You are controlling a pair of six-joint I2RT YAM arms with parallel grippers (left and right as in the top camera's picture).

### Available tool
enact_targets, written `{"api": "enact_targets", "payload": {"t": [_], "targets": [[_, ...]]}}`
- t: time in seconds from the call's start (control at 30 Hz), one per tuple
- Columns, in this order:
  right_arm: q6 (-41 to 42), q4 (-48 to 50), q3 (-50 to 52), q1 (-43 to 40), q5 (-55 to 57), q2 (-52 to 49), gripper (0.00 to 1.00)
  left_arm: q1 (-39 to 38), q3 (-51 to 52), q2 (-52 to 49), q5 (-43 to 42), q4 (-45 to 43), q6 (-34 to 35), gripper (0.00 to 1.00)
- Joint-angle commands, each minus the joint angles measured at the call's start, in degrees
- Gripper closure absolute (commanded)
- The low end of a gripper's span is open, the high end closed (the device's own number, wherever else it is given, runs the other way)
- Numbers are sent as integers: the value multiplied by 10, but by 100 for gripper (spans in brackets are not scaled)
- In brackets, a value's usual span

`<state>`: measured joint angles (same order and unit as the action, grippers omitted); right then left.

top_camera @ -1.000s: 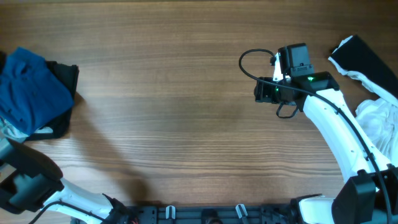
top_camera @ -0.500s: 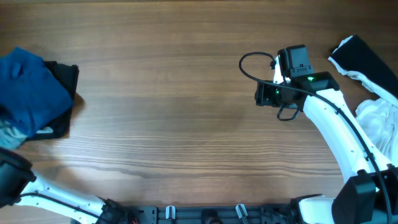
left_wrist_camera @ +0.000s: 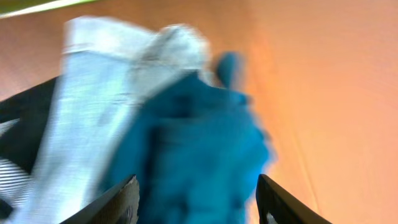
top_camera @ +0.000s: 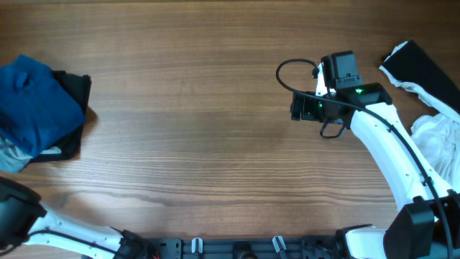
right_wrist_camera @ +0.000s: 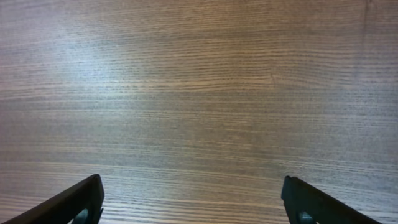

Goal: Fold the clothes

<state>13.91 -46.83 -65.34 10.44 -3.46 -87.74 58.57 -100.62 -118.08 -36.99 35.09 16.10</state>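
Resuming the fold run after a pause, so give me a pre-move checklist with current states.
1. Right gripper open and empty: ok, fingers spread over bare table.
2. Left gripper open: ok, fingers apart, blue garment ahead.
3. Left gripper clear of the cloth: cannot tell, the left wrist view is blurred.
4. Stack at left, blue garment on black garment: ok.
5. White garment fully in the overhead view: not ok, cut off by the right edge.
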Motion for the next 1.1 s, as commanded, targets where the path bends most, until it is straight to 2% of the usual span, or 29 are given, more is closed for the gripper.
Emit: {"api": "enact_targets", "payload": {"t": [0.0,0.2,0.3,0.4,0.47,0.6,0.73,0.8,0.9,1.07], "targets": [[0,14,-7,-2,9,2,0,-56,-9,81,-20,9,-28,39],[0,115,-7,-2,9,2,0,-238,-9,111,31,80,-70,28],[-4,210,-7,-2,9,2,1,-376,-9,104,80,127,-69,22],[-5,259,-7,-2,11,2,0,-481,-9,95,110,178,-69,0],[-4,248,-7,-2,11,4,0,-541,-9,94,145,228,-69,0],[-2,118,-7,-2,10,40,0,-620,-9,96,202,365,-69,0],[-1,45,-7,-2,11,99,0,-642,-7,109,202,440,-84,0],[3,29,2,-1,11,145,0,-648,3,134,214,451,-99,0],[15,39,42,0,15,245,0,-663,56,214,248,417,-99,0],[14,65,138,19,85,458,0,-694,223,434,289,270,-97,0]]}}
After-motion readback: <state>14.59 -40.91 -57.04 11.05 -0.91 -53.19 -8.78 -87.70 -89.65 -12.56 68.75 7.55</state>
